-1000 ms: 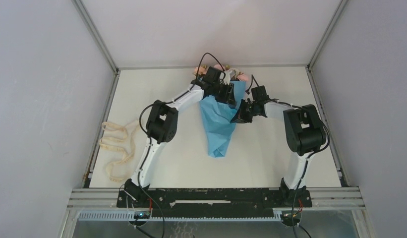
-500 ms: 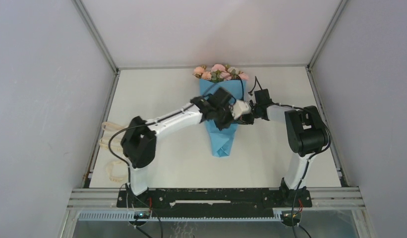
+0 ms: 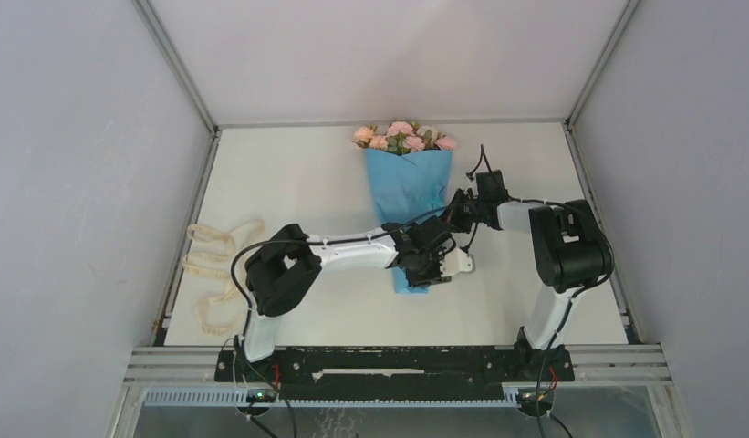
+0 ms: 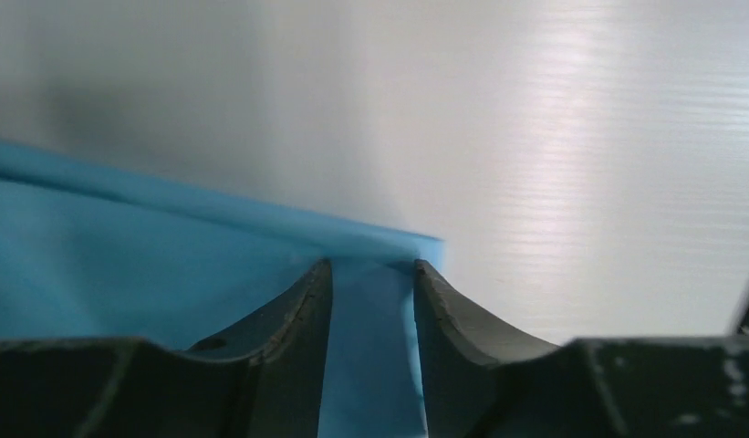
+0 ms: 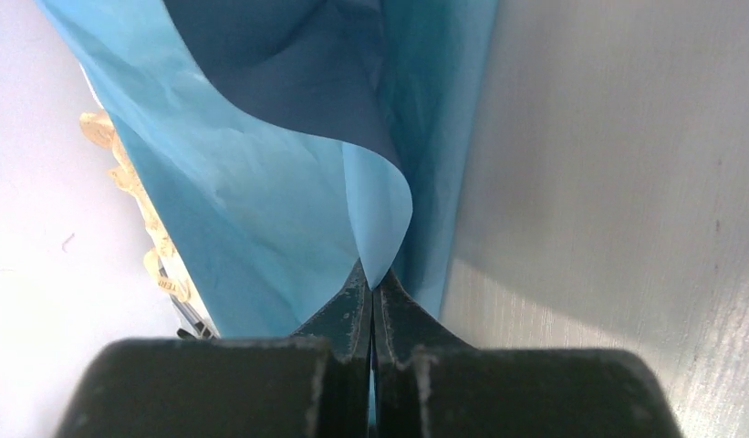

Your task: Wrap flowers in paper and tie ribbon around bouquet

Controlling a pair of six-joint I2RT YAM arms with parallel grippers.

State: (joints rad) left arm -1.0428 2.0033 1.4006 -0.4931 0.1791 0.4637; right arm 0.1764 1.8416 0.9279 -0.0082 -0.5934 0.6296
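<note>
Ribbon point(image 3: 210, 265): loose loops on the table point(image 3: 288, 173) at 8 o'clock, right beside the left arm's elbow.
Left gripper point(image 4: 370, 269): at the 6 o'clock tip of the bouquet point(image 3: 407, 187), fingers parted and straddling a fold of the paper point(image 5: 261, 210), not clamped.
Right gripper point(image 5: 369, 274): pinched tight on the paper's edge, cone's 3 o'clock side.
Flowers point(image 3: 402, 137): at the cone's mouth, 12 o'clock.

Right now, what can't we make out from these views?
Bouquet tip: top view, under the left arm.
Stems: no view shows them; the paper wraps them.
Left jaws' hold on the paper: left wrist view, blurred, contact unclear.
Flowers: top view, too small to count.
</note>
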